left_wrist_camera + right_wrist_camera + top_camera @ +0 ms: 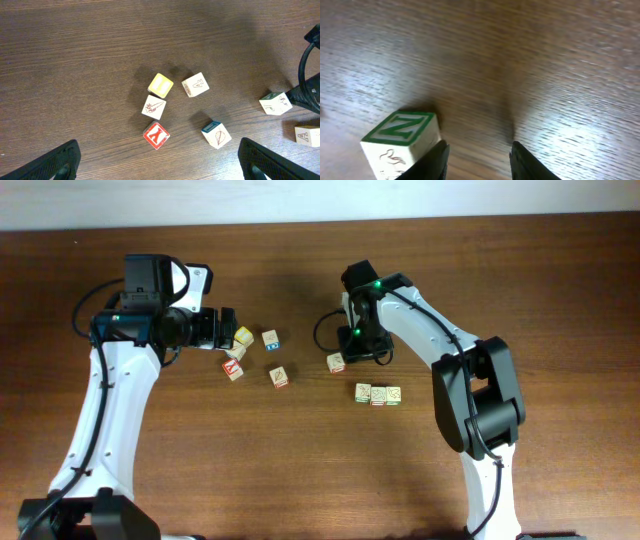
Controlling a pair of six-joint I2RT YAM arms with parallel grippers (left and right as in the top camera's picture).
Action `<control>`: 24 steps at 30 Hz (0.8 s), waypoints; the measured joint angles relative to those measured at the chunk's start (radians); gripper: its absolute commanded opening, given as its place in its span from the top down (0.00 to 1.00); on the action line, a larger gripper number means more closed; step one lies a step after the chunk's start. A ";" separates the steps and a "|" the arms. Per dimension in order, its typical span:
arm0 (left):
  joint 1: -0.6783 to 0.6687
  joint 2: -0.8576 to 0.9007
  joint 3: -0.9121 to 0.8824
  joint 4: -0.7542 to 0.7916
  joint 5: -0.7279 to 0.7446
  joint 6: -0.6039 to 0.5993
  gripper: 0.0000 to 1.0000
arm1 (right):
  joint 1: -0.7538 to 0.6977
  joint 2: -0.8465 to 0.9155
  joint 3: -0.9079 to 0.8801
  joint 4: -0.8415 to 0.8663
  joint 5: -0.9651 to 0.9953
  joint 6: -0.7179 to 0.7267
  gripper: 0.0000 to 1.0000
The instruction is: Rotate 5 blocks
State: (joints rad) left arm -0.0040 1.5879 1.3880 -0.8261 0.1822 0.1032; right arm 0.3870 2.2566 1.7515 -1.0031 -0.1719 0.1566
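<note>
Several small pale wooden blocks lie on the brown table. Three blocks [379, 395] stand in a row at centre right. Another block [336, 362] [275, 103], with a green N on its side, sits just outside the left finger [437, 161] of my right gripper [352, 345] [479, 160], which is open with bare table between its jaws. More blocks [195, 84] [153, 107] [216, 134] lie scattered on the left. My left gripper [222, 330] [162, 167] hovers wide open above them and holds nothing.
A yellow-faced cube [160, 85] [243, 336] and a cube with a red Y [156, 135] [233, 370] lie among the left group. The right arm's black gripper body [310, 90] shows at the right edge of the left wrist view.
</note>
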 measured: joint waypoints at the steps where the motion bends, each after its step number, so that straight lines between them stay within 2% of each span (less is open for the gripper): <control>1: 0.000 0.000 0.000 0.000 0.000 0.000 0.01 | 0.000 0.000 0.000 0.000 0.015 0.003 0.59; 5: 0.000 0.000 0.000 0.000 0.000 0.000 0.01 | 0.000 0.000 0.004 -0.017 0.033 0.006 0.60; 9: 0.000 0.000 0.000 0.000 0.000 0.000 0.01 | 0.015 -0.006 0.106 -0.067 0.008 0.002 0.50; 11: 0.000 0.000 0.000 0.000 0.000 0.000 0.01 | 0.052 -0.017 0.121 -0.068 0.006 -0.002 0.49; 16: 0.000 0.000 0.000 0.000 0.000 0.000 0.01 | 0.147 -0.018 0.071 -0.030 0.061 -0.002 0.44; 24: 0.000 0.000 0.000 0.000 0.000 0.000 0.01 | 0.142 -0.023 0.026 0.024 0.115 -0.003 0.45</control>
State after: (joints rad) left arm -0.0040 1.5879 1.3880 -0.8261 0.1822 0.1032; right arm 0.5289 2.2337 1.7779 -0.9787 -0.0566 0.1532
